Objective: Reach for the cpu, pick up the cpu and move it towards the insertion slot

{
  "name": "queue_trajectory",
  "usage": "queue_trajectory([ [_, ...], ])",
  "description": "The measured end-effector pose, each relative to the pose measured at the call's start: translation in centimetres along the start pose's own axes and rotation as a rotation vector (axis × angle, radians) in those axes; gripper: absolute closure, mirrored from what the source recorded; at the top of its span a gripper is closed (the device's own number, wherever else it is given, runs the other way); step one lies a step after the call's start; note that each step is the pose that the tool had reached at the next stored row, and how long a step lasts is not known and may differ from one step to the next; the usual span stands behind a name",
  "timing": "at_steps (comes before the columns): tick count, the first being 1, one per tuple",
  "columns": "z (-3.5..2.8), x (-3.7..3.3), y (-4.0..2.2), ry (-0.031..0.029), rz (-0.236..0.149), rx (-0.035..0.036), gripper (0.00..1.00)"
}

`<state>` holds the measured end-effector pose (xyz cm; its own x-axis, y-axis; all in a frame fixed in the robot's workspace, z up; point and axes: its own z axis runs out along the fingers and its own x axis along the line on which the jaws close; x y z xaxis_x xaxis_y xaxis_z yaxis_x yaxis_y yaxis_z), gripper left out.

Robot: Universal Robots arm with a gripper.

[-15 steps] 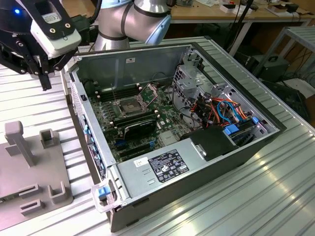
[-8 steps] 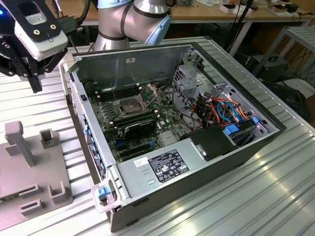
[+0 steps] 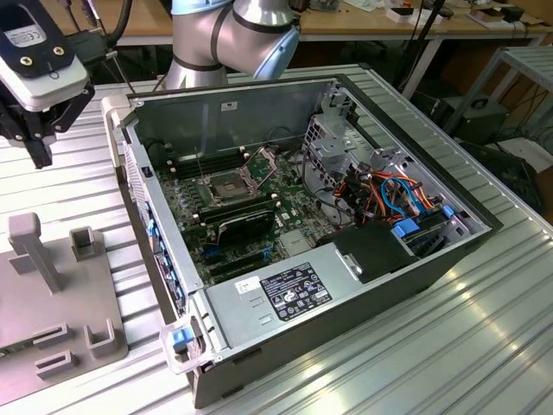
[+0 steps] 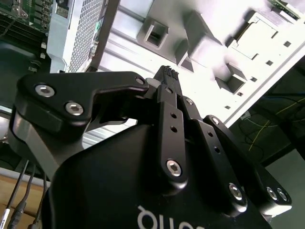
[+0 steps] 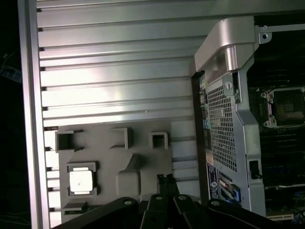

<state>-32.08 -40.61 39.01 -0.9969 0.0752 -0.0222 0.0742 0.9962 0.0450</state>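
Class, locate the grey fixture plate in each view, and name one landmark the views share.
Exterior view: grey fixture plate at the exterior view's left, beside the computer case.
Second wrist view: beyond the gripper, beside the case.
First wrist view: beyond the gripper, beside the case.
Shared landmark: the computer case.

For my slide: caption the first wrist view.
Gripper above the grey fixture plate, apart from the cpu resting on it.

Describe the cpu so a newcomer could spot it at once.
In the first wrist view, find the grey fixture plate beside the computer case. The cpu lies in a framed recess on it: the only pale shiny square among empty grey brackets.
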Motion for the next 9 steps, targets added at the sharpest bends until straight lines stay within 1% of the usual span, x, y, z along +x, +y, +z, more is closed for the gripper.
queue_trajectory([
  [9,0.0,2.2,-0.38,0.0,0.0,0.0001,0.89],
])
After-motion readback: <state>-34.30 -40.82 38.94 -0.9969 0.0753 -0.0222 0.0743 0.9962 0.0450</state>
